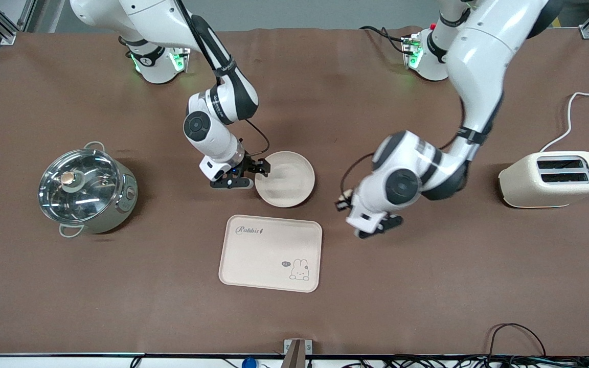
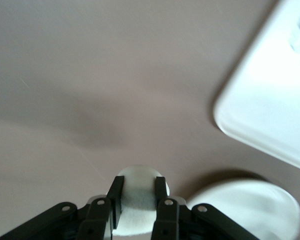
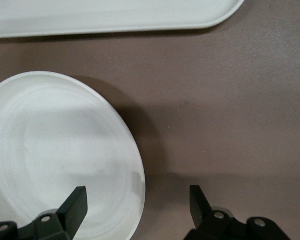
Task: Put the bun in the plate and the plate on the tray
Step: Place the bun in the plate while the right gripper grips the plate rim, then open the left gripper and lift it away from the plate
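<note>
The round cream plate lies on the brown table, just farther from the front camera than the "Rabbit" tray. My right gripper is open and low at the plate's rim on the right arm's side; in the right wrist view one finger stands over the plate and the other over bare table. My left gripper hovers over the table beside the tray, toward the left arm's end. In the left wrist view it is shut on the pale bun, with the tray and plate also in sight.
A steel pot with a glass lid stands toward the right arm's end of the table. A cream toaster with a white cord stands toward the left arm's end. Cables lie along the table edge nearest the front camera.
</note>
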`<state>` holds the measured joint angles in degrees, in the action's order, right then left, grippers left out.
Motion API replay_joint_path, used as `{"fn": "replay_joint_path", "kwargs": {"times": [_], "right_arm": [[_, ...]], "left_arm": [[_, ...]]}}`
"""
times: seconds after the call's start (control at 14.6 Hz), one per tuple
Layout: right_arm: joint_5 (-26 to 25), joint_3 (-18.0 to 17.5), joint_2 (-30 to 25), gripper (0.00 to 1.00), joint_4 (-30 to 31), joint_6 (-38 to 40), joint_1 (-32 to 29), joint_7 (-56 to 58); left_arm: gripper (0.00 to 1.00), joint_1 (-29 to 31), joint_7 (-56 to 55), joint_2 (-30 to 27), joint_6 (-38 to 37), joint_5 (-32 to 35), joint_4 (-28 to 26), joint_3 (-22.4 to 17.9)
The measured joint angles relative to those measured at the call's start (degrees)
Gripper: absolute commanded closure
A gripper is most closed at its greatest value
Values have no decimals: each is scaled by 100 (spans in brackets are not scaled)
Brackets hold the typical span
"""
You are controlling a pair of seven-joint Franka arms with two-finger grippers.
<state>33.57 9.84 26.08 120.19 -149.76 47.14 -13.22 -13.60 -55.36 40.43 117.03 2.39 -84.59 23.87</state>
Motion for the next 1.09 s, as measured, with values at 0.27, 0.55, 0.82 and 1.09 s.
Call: {"fn": "replay_joint_path", "kwargs": {"times": [0.27, 0.55, 0.82, 1.09], "right_arm": [[3, 5, 21, 22, 2, 0, 0, -10], [230, 1, 118, 45, -46, -8, 15, -20], [320, 0, 324, 71, -167, -172, 76, -20], [327, 0, 341, 97, -195, -197, 89, -20]], "left_arm": [[66, -781, -1379, 77, 418, -107, 11, -1], [44, -1172, -2044, 387, 1084, -257, 10, -3], [0, -1208, -2124, 666, 1461, -258, 14, -8], [0, -1199, -2123, 668, 1567, -258, 126, -9]]}}
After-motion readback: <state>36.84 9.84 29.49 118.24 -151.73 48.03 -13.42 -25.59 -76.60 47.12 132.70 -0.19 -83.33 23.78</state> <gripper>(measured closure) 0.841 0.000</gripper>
